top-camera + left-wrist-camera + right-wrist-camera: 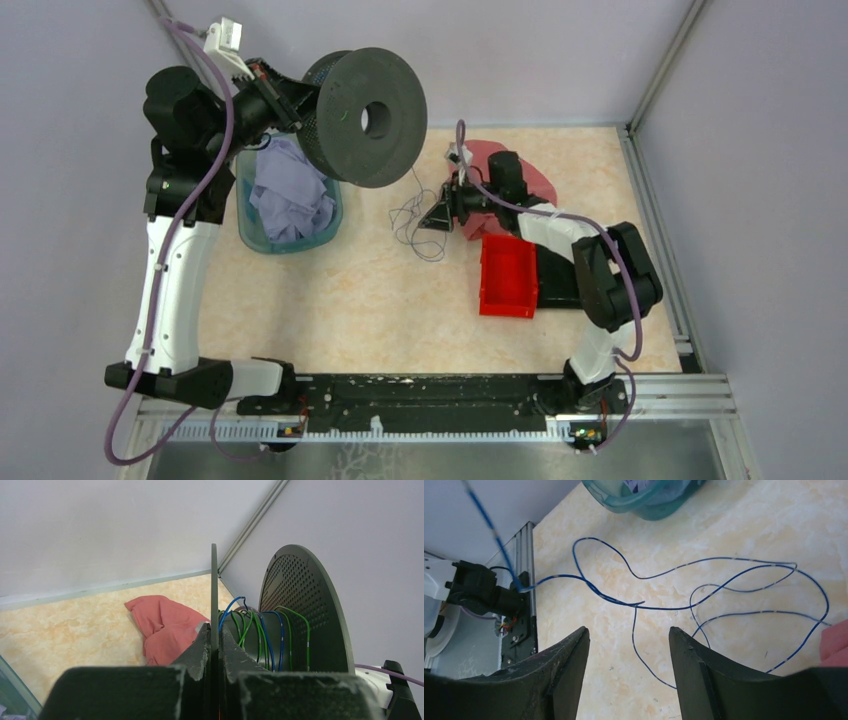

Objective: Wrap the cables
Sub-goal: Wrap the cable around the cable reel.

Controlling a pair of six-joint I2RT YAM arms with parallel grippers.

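Observation:
The cables [416,226] lie as thin loose loops on the table; in the right wrist view they show as blue wire [704,600]. One strand rises toward the big black spool [365,118], which is held up at the back left. My left gripper [290,105] is shut on the spool's thin near flange [214,580], fingertips [214,630] pinching it edge-on. Blue and green turns of wire [265,630] sit on the spool's core. My right gripper [432,218] hovers open just right of the loops, with table and one strand between its fingers [629,635].
A teal basket [250,225] with lilac cloth stands left of the loops, below the spool. A red bin [508,275] sits under the right forearm, and a red cloth [525,172] lies behind it. Metal frame rails border the table.

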